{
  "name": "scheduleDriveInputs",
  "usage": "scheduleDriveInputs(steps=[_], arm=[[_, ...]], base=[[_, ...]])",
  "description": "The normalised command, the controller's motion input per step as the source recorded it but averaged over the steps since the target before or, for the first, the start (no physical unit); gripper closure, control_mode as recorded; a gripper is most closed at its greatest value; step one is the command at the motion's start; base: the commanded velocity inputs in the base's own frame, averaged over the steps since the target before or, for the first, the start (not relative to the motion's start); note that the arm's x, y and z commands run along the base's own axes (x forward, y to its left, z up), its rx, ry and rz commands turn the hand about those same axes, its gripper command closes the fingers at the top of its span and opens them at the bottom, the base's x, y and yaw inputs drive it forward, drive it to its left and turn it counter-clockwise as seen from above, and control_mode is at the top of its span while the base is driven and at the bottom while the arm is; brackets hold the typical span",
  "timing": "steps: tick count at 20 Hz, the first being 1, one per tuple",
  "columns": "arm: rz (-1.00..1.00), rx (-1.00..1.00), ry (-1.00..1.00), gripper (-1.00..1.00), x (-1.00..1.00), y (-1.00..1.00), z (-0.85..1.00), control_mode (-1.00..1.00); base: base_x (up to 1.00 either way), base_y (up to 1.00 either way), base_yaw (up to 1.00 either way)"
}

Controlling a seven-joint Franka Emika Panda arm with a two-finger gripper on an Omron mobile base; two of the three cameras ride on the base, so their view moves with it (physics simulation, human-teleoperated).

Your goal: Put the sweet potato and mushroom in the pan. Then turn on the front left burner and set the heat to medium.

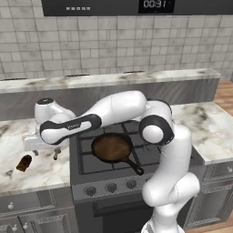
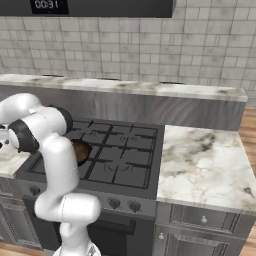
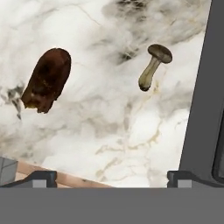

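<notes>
Jaws stand spread wide and empty, the gripper (image 3: pixel 111 177) hovering over the marble counter (image 3: pixel 109 131) left of the stove. Sweet potato (image 3: pixel 47 79) lies at about ten o'clock from the point between the fingertips in the hand view, its long axis running from one o'clock down to seven. Mushroom (image 3: pixel 154 65) sits at about one o'clock, on its side, cap toward the top right and stem slanting to seven o'clock; the two lie well apart. Neither sits between the fingers yet, so the hand likely must shift toward one of them and descend, fingers set across the short width. From the left base view the pan (image 1: pixel 112 148) waits empty on the front left burner (image 1: pixel 98 164), at roughly three o'clock from the sweet potato (image 1: pixel 24 162).
</notes>
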Motion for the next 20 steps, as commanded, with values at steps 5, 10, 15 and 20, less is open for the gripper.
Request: scheduleDriveInputs(steps=[5, 10, 15, 20], arm=[[-0.05, -0.07, 0.00, -1.00, 0.09, 0.38, -0.03, -1.00], [-0.14, -0.06, 0.00, -1.00, 0.38, 0.31, -0.01, -1.00], [-0.12, -0.05, 0.00, -1.00, 0.44, 0.37, -0.14, -1.00], [-0.05, -0.01, 0.05, -1.00, 0.31, 0.39, -0.39, -1.00]], base=[[0.00, 0.00, 0.00], [0.00, 0.00, 0.00], [0.00, 0.00, 0.00], [0.00, 0.00, 0.00]])
